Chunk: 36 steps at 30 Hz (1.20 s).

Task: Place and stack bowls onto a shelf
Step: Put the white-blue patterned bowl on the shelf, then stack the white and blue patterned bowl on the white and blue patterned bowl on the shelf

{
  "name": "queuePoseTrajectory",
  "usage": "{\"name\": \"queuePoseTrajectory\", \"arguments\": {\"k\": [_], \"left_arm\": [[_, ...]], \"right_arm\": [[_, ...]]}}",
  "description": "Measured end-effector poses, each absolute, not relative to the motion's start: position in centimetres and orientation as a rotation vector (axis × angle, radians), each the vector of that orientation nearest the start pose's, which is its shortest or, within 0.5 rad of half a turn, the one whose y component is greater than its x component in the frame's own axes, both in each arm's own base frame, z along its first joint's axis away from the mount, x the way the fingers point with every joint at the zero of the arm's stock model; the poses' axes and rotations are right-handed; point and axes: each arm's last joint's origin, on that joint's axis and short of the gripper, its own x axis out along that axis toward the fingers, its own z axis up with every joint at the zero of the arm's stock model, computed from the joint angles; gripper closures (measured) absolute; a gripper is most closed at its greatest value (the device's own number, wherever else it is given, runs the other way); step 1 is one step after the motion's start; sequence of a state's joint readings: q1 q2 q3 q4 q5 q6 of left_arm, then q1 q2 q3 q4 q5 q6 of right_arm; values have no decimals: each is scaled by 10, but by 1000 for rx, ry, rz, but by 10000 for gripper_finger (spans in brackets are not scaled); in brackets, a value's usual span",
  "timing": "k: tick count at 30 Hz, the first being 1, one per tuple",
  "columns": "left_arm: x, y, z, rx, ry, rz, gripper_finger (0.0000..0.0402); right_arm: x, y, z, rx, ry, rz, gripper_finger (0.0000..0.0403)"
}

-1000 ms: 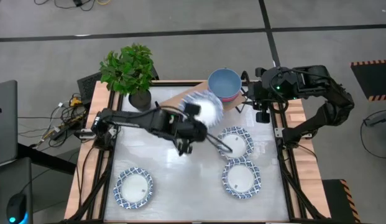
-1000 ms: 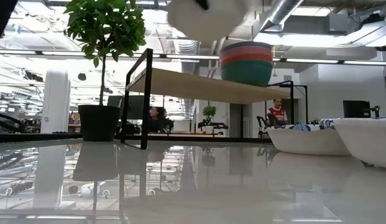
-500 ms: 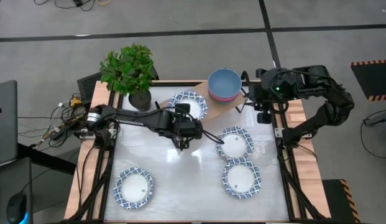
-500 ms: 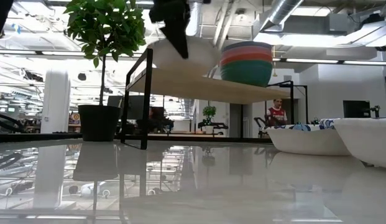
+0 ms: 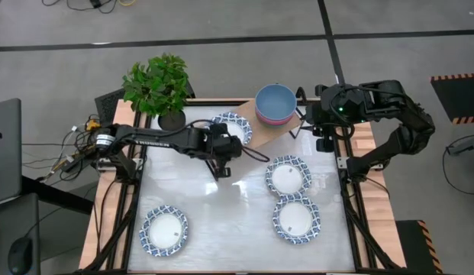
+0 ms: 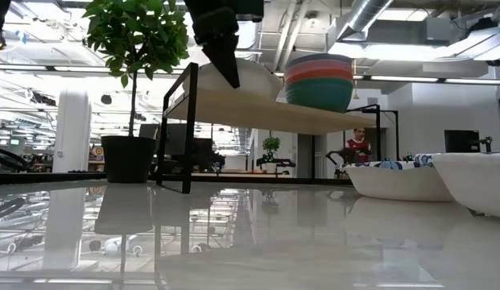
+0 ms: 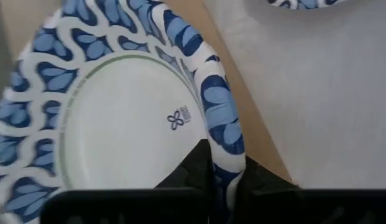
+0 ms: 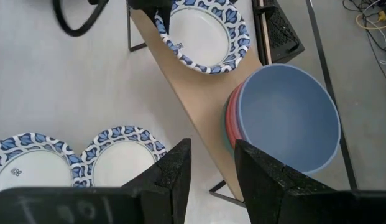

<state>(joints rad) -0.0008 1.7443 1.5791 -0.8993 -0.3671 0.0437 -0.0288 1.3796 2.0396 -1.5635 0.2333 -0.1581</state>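
Observation:
A white bowl with a blue patterned rim (image 5: pixel 232 127) sits on the light-wood shelf (image 5: pixel 271 134), left of the stack of plain bowls (image 5: pixel 275 102) with the blue one on top. My left gripper (image 5: pixel 224 143) is shut on this patterned bowl (image 7: pixel 118 118) at the shelf's near edge; the low view shows the bowl (image 6: pixel 254 76) resting on the board beside the stack (image 6: pixel 318 80). Three more patterned bowls lie on the table (image 5: pixel 288 176) (image 5: pixel 296 219) (image 5: pixel 164 229). My right gripper (image 8: pixel 211 165) hangs open above the shelf's right end. My left gripper pinches the patterned bowl's rim (image 7: pixel 225 146) on its near side, one finger inside the bowl and one outside. The fingers (image 6: pixel 221 44) come slanting down from above and from the table's near side. The bowl stands level with its base on the shelf board (image 7: pixel 258 134).
A potted plant (image 5: pixel 162 88) stands by the shelf's left end. The shelf's black end frames (image 6: pixel 188 121) rise from the table. The whitish tabletop (image 5: pixel 221 206) has open room between the bowl at the near left and the two at the right. Cables lie off the left edge.
My left gripper has carried the patterned bowl down from above the shelf and a little toward the table's left. The bowl was tipped and blurred a second ago; it has levelled out and now rests on the shelf board. The right arm has kept still.

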Motion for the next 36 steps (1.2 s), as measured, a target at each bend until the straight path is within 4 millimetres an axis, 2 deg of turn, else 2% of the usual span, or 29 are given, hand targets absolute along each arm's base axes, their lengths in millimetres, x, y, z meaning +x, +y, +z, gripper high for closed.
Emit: {"name": "queuePoseTrajectory", "arguments": {"k": [7,14,19,23,26,29,32,36], "left_arm": [[362,14,301,226,1075,271,318],[362,10,343,165,998,261,233],[340,-6,383,-28,1069,237,207],[313,-39,400,-147,1116,213,205],[296,-72,395,-155,1125,180,205],[275,-93,376,-149,1137,219,205],[257,-98,348,-213,1125,263,205],[239,-98,306,-308,1111,214,205]], "right_arm": [[186,-12,485,-238,920,-173,253],[186,-12,485,-244,920,-170,253],[186,-12,485,-245,920,-169,253],[186,-12,485,-245,920,-169,253],[186,-12,485,-245,920,-169,253],[186,-12,485,-245,920,-168,253],[186,-12,485,-258,921,-162,253],[186,-12,485,-269,921,-156,253]]}}
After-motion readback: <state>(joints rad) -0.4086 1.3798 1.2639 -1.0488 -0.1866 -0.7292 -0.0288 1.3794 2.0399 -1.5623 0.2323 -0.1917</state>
